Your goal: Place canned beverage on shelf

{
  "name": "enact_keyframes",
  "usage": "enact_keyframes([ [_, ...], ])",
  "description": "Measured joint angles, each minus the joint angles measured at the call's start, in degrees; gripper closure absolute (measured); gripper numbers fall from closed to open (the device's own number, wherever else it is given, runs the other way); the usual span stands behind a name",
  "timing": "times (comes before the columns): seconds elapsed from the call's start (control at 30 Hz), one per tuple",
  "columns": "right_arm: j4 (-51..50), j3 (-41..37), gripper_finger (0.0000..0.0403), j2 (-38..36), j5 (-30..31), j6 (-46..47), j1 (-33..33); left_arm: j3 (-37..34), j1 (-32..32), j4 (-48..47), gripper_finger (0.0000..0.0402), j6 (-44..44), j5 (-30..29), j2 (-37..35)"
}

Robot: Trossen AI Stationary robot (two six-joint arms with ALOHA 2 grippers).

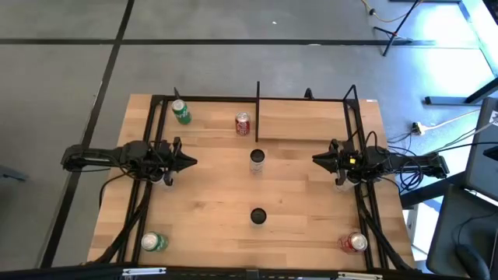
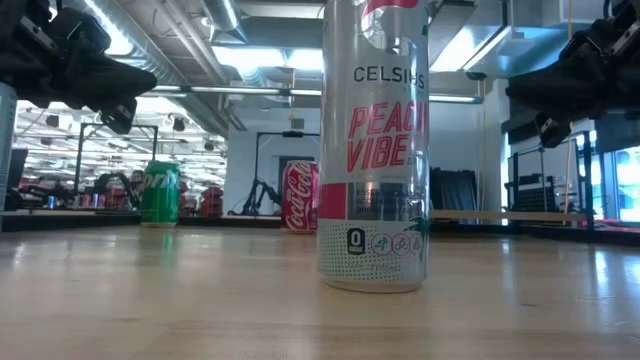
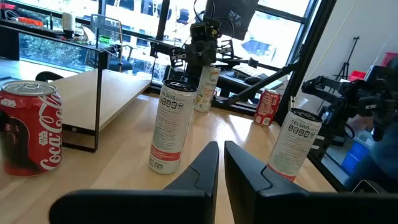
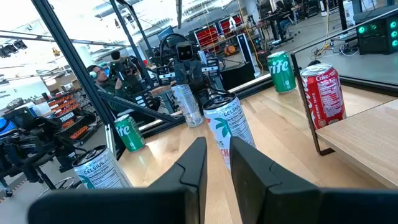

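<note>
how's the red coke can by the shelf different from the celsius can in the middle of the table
The coke can is red with white script; the celsius can is silver with pink lettering. The coke can is short and stout; the celsius can is tall and slim. The coke can stands right beside the shelf; the celsius can stands on open tabletop. Both are upright, with neither gripper touching them.

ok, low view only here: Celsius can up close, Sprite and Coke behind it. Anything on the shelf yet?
Observer: No. The shelf is bare; the Coke can stands on the table beside it.
Operator: More cans?
Observer: A second Celsius can hides directly behind yours; another Sprite can and a red can stand at the front corners.
Operator: Hands?
Observer: Left hand is shut, right hand slightly open, both empty, flanking that second Celsius can.
</note>
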Motion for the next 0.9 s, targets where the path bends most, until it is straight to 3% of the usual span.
enact_keyframes([
  [0.2,0.02,0.0,0.0345,-0.02,0.05,-0.13,0.0,0.0,0.02,0.0,0.0382,0.0,-0.01,0.0],
  [0.37,1.19,-0.02,0.0345,0.06,7.83,-13.81,0.0,0.0,0.0,0.0,0.0382,0.02,0.0,-0.01],
  [0.43,1.42,-0.02,0.0345,-0.06,9.11,-14.97,0.0,0.02,0.01,-0.01,0.0382,0.02,0.01,-0.02],
  [0.63,1.42,-0.02,0.0345,-0.02,7.31,-14.93,0.0,0.01,0.01,0.0,0.0382,0.01,0.0,-0.01],
  [0.77,2.98,-0.04,0.0345,0.02,4.47,-9.28,0.0,0.0,0.02,0.0,0.0382,0.02,-0.01,-0.02],
  [0.9,6.62,-0.04,0.0345,0.0,7.84,-2.68,0.0,0.02,0.01,-0.01,0.0382,0.02,0.0,-0.01],
])
